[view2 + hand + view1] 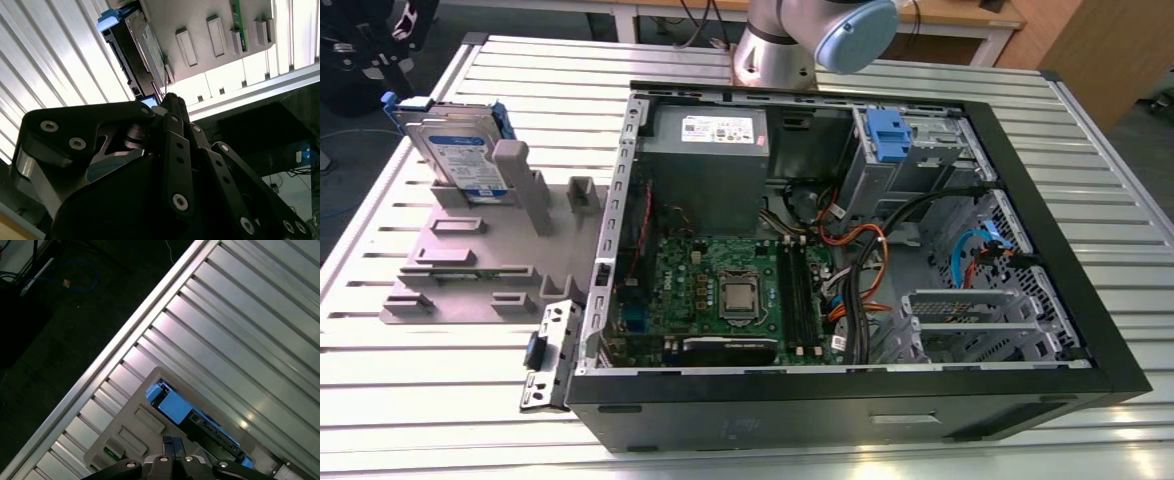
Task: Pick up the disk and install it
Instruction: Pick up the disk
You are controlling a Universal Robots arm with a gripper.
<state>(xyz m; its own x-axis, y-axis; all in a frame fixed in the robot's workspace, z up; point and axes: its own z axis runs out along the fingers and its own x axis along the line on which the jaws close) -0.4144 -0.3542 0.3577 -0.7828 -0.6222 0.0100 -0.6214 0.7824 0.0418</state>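
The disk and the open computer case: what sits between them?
Part of the grey holder that the disk stands in: its upright posts and flat base fill the stretch toward the case. The exterior view shows it.

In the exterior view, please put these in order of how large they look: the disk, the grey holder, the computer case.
Largest to smallest:
1. computer case
2. grey holder
3. disk, standing on edge in the holder

No two look alike.

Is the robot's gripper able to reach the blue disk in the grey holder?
Probably yes: the disk stands upright in the grey holder, top edge bare, and the gripper hangs over it with nothing between. Its jaws look shut, though.
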